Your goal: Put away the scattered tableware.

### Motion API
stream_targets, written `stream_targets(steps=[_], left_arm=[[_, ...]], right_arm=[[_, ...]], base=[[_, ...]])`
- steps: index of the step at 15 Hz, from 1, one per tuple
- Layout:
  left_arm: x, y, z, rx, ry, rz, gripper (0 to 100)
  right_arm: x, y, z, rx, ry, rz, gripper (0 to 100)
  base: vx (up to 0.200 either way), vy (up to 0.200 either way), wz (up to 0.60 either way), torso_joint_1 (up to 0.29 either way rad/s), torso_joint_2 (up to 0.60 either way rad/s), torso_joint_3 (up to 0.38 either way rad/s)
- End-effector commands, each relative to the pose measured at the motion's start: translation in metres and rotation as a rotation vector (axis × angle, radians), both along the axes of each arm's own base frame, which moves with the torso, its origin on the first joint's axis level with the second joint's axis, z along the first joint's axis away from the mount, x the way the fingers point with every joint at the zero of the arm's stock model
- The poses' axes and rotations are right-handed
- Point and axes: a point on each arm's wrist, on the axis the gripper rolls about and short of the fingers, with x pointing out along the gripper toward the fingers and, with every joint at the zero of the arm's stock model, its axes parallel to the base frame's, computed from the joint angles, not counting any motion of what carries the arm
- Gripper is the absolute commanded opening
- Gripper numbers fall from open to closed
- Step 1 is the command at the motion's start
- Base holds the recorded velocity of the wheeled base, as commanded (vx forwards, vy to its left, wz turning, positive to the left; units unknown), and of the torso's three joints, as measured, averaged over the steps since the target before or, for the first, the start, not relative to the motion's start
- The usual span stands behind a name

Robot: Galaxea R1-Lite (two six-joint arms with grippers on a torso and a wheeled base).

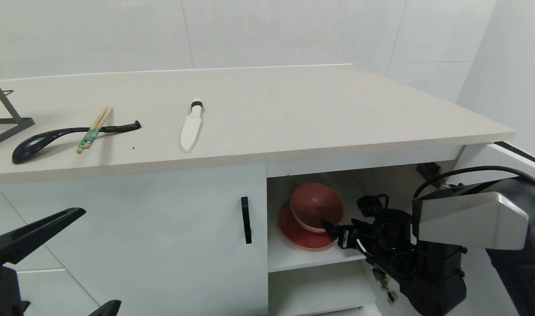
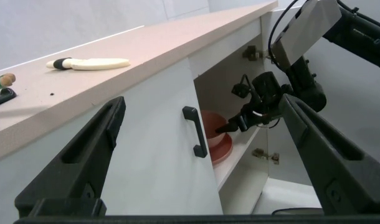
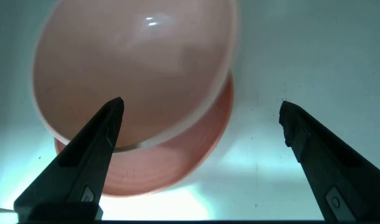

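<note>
The red bowl (image 1: 315, 204) is in the open cupboard (image 1: 364, 184) under the right end of the counter (image 1: 315, 105). It sits tilted on a red plate (image 1: 302, 239) on the upper shelf (image 1: 294, 261), not flat in it. It looks like glazed ceramic or hard plastic: stiff, smooth and slippery, light enough for one arm but likely to chip if knocked. Leaning as it does, a nudge could make it rock or slide. The rim is the sensible place to grip, one finger inside and one outside. The curved wall would likely squirt out of a pinch.

The right gripper (image 3: 201, 106) is inside the cupboard, just near of the bowl, with its jaws spread wide and nothing held. The bowl lies ahead of it and towards one finger. That finger is close to the lower rim, but I cannot tell whether they touch.

On the left part of the counter lie a black ladle (image 1: 52, 136) with a pair of chopsticks (image 1: 92, 131) across its handle. A white knife (image 1: 191, 127) lies apart to their right. All three are light and stiff. The thin chopsticks would be fiddly to lift off a flat top, and the ladle is best taken mid-handle.

The left gripper (image 1: 100, 258) hangs low at the near left, in front of the closed door (image 1: 162, 228). It is parted, empty and well away from those pieces
</note>
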Motion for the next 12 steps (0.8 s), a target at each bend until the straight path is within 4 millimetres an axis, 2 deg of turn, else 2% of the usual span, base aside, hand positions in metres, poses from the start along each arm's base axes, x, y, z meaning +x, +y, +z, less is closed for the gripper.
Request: stream_targets(steps=[1,5,9,12], left_arm=[[0.001,0.0,0.0,0.001,0.004,0.0,100],[-0.001,0.001,0.001,-0.007,-0.005,-0.001,100],[-0.002,0.001,0.001,-0.008,-0.007,-0.001,100],[-0.002,0.001,0.001,-0.007,-0.005,-0.002,100]], right_arm=[[-0.004,0.002,0.007,0.004,-0.009,0.01,100],[-0.027,0.001,0.041,0.015,-0.032,0.041,100],[-0.027,-0.005,0.065,0.041,-0.098,0.018,100],[-0.021,-0.005,0.067,0.045,-0.119,-0.004,100]], base=[[0.0,0.0,0.0,0.0,0.0,0.0],[0.0,0.0,0.0,0.0,0.0,0.0],[0.0,0.0,0.0,0.0,0.0,0.0],[0.0,0.0,0.0,0.0,0.0,0.0]])
